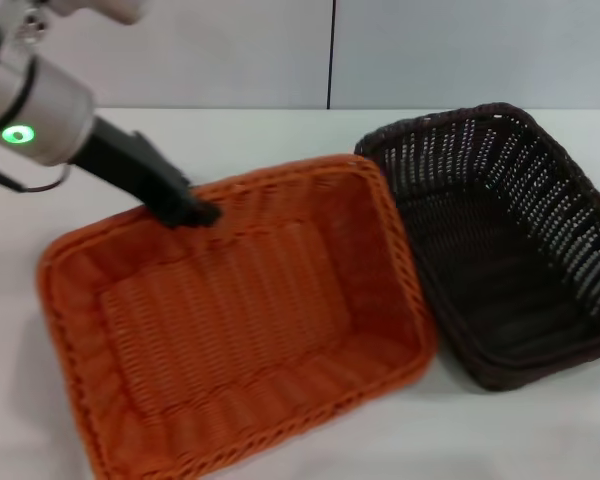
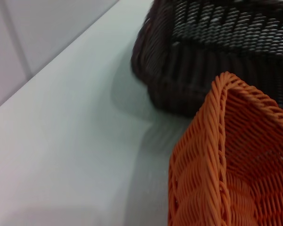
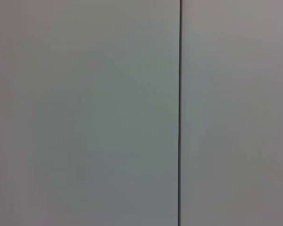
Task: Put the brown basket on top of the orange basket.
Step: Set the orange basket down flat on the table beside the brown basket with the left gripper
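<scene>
I see two baskets on the table (image 1: 280, 130). The orange basket (image 1: 240, 320) sits on my left and nearer to me. The brown basket (image 1: 510, 240) sits on my right and a bit farther back. Their near corners touch, and the orange basket's right rim lies a little over the brown one's left edge. My left gripper (image 1: 195, 212) is at the orange basket's back rim. The wall is behind the table.

Premises present as a laboratory or test cell: bare white table (image 1: 280, 130), plain pale wall panels (image 3: 85, 113) divided by a dark vertical seam (image 3: 179, 113), no household furnishings.
</scene>
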Robot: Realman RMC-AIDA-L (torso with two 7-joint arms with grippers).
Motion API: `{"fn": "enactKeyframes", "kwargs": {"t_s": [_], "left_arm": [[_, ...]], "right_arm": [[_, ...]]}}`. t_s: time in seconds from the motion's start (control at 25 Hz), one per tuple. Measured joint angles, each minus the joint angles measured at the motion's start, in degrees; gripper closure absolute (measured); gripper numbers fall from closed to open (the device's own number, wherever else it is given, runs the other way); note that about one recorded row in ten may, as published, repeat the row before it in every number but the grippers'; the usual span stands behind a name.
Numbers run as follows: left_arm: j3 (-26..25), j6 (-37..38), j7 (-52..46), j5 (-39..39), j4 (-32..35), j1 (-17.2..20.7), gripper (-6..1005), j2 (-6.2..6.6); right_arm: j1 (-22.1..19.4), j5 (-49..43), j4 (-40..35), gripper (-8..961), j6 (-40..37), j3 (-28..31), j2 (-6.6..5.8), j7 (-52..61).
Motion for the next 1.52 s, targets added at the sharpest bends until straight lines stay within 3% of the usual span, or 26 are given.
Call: {"fn": "enactKeyframes", "kwargs": {"t_s": [0.24,0.32,0.44,0.48,1.0,1.32,1.44,1.52], "left_arm": [[1.37,-2.05,1.44,-2.47,-3.75,-2.16,820,-0.02],[3.88,-4.78,2.90,-5.79,-7.79,-4.46,820,-0.36],[3.88,-4.78,2.90,-5.79,-7.79,-4.46,820,-0.36],[7.05,-7.20,3.32,-9.67,-8.73,-4.67,820,-0.39],[8.13,-5.41,2.20,-14.82,-7.85,-3.81,820,-0.24],[8.11,-5.81,-0.71,-14.79,-2.71,-0.93,822,-0.22],[8.45,-5.87,-1.03,-14.85,-2.26,-0.72,576,-0.24],[8.49,-5.94,-1.21,-14.88,-2.24,-0.71,520,-0.28]], "right_arm": [[-0.21,0.00,0.05,328,0.21,0.01,0.25,0.00],[-0.51,-0.02,0.04,328,0.20,0.01,0.42,0.00],[-0.75,-0.06,0.04,328,0.30,0.01,0.47,0.00],[-1.03,-0.08,0.03,328,0.35,0.01,0.55,0.00],[-1.56,-0.09,0.03,329,0.35,-0.03,0.63,0.00],[-1.43,-0.09,0.04,328,0.35,-0.78,0.63,0.00],[-1.28,-0.09,0.03,328,0.35,-0.82,0.63,0.00],[-1.26,-0.09,-0.03,328,0.35,-0.87,0.63,0.00]]}}
